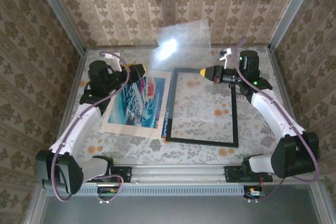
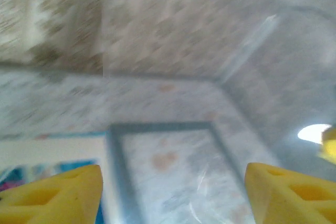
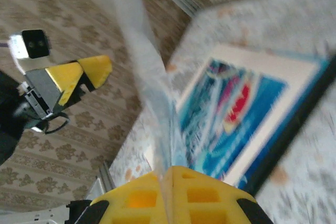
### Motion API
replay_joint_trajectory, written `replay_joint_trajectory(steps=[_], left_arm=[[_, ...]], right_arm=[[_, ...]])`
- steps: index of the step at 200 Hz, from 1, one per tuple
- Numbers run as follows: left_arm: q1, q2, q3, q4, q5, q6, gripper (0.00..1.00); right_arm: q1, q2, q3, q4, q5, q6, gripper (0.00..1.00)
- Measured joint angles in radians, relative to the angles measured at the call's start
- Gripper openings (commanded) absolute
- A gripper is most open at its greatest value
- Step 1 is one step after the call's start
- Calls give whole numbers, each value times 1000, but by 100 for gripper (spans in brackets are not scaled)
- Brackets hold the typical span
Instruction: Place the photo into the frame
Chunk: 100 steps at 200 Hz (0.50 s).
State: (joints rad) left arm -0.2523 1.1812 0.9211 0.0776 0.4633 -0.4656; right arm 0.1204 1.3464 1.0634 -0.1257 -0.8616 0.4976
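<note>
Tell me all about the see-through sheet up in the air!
The clear sheet is a thin, see-through rectangle that looks like glass or plastic, with a bright glare spot near its left edge. It hangs tilted above the table, over the far end of the black frame. The right gripper is shut on one edge of it. The left gripper is open close beside it and looks apart from it.

Glossy, see-through clear sheet [image 1: 181,40], bright glare; photo [image 1: 137,103] paper, matt cream border; frame [image 1: 234,116] smooth black.
</note>
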Motion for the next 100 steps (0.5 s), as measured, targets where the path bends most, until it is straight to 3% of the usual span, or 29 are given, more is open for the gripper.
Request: replay_joint_trajectory(steps=[42,100], left_arm=[[1,20,-22,-161,-262,99,80],[-24,20,-61,-159,-315,123,80]], right_arm=[[-14,209,-60,-138,72,15,0],[-77,336,-58,-276,201,-30,0]])
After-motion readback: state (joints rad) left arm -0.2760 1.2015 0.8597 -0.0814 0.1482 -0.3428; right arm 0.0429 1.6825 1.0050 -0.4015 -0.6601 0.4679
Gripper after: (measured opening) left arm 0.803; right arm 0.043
